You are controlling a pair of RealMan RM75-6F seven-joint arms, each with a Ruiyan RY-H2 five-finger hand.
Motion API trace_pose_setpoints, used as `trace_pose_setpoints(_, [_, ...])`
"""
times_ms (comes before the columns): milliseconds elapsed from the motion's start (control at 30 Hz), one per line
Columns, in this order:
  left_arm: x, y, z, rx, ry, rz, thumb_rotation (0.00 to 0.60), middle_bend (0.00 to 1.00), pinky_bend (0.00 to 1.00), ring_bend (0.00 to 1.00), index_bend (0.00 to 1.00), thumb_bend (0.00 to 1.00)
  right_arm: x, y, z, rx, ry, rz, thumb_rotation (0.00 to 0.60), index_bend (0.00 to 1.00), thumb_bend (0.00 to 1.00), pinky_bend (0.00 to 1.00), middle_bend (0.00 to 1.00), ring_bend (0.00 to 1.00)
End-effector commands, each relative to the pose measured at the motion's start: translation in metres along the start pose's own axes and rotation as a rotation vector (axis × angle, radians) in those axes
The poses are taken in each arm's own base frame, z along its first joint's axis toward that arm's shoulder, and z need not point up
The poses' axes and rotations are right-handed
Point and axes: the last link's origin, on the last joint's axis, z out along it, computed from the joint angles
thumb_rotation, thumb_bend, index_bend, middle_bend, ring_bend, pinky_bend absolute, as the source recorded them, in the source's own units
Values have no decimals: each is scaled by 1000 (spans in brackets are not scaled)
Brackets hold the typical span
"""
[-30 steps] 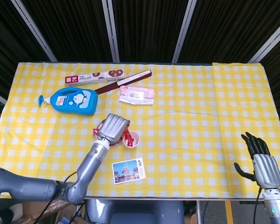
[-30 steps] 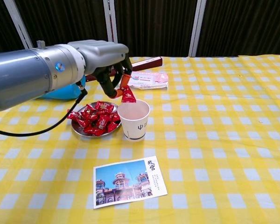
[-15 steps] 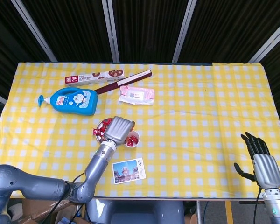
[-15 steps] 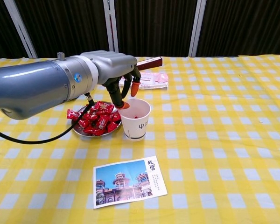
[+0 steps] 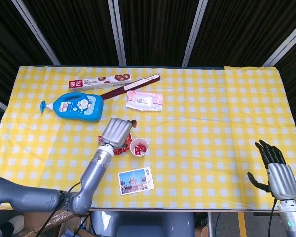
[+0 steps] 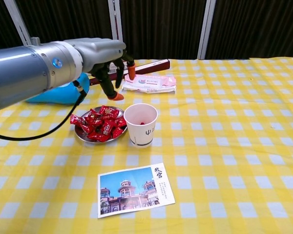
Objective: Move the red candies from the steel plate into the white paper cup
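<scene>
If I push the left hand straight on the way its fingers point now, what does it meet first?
Probably the red candies heaped on the steel plate. The left hand hangs empty above them, fingers angled down near the plate's far side. Depth is unclear, so it might touch the yellow checked cloth behind.

You're working at a table (image 5: pixel 212 113) covered edge to edge with a yellow-and-white checked cloth (image 6: pixel 234 146); the cloth shows a seam near the far right corner in the head view. Behind the table you have a dark wall of black ribbed panels (image 5: pixel 153 29), split by pale metal posts (image 5: pixel 195 32) that fan outward in the head view and stand upright in the chest view. At the near edge, below the cloth, you can see a grey base (image 5: pixel 143 224) under the table, a bit of brown cardboard (image 5: pixel 69 229) at the lower left, and a yellow strip (image 5: pixel 241 224) at the lower right. The light is even and bright across the cloth, with soft shadows.
</scene>
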Motion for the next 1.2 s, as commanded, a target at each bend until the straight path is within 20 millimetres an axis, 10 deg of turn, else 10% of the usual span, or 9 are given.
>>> trace_pose_setpoints(33, [-2, -24, -4, 54, -20, 23, 600, 767, 936, 921, 332, 277, 0, 0, 0, 1, 0, -2, 600, 0, 388, 0, 0, 0])
trace_pose_setpoints(467, [-42, -64, -14, 79, -171, 208, 600, 920, 957, 987, 395, 224, -1, 0, 0, -3, 0, -7, 600, 0, 388, 0, 0, 0])
trace_pose_setpoints(1200, [-79, -57, -2, 70, -206, 203, 600, 931, 957, 988, 504, 317, 0, 0, 0, -1, 5, 1, 600, 0, 388, 0, 0, 0])
